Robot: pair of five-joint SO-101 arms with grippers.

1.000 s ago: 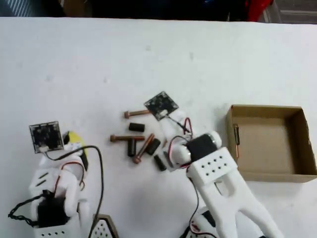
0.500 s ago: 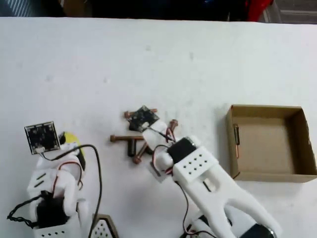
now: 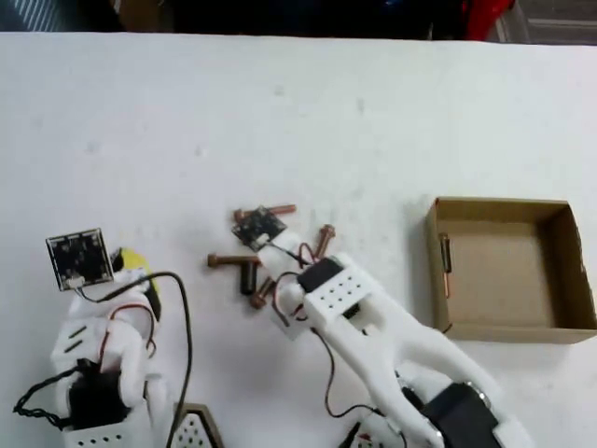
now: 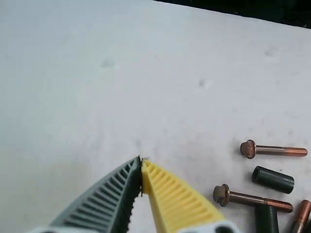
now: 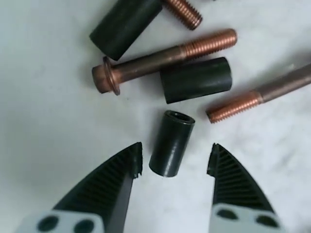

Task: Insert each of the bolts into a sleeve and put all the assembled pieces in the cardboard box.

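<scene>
A white table (image 3: pixel 280 112) runs back to a dark strip of room at its far edge. The cardboard box (image 3: pixel 435 280) stands open at the table's right, its right wall at the border of the high view. One copper piece (image 3: pixel 445 266) lies inside along the box's left wall; whether it carries a sleeve is hard to make out.

The right arm (image 3: pixel 373 317) stretches on a slant from the lower right to the loose parts at mid-table. Its wrist and camera board (image 3: pixel 258 227) cover most of the pile from above, so that a few bolt ends poke out around them. The left arm (image 3: pixel 103 364) sits folded at the lower left, its base cut off by the frame, well apart from the parts.

The right gripper (image 5: pixel 175 154) points down at the table with jaws spread. A black sleeve (image 5: pixel 171 143) lies loose between them, touching neither. Just beyond it a second sleeve (image 5: pixel 196 80) and a copper bolt (image 5: pixel 160 60) lie side by side, with a third sleeve (image 5: pixel 125 22) past them.

The left gripper (image 4: pixel 141 162) has its grey and yellow jaws pressed together at the tips, holding nothing. A far bolt (image 4: pixel 272 150) and a stubby sleeve (image 4: pixel 273 179) lie off to one side of it.
</scene>
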